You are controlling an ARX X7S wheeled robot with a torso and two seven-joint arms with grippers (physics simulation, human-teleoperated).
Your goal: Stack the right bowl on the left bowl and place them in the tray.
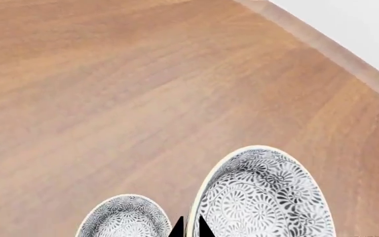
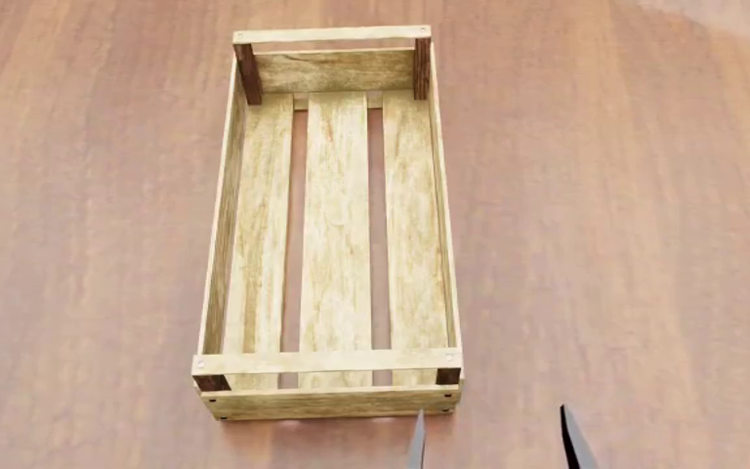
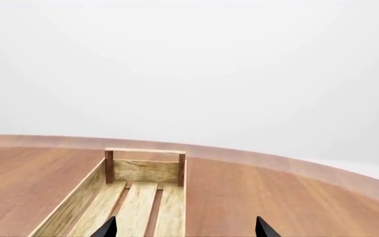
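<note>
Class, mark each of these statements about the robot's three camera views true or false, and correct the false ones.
1. The tray holds both bowls. False: it is empty.
2. The left wrist view shows two patterned bowls, the larger-looking bowl and the smaller-looking bowl. True.
3. The bowls are stacked. False: they appear side by side on the table.
4. The right gripper has its jaws apart with nothing between them. True.
5. The tray floor has five boards. False: three.
</note>
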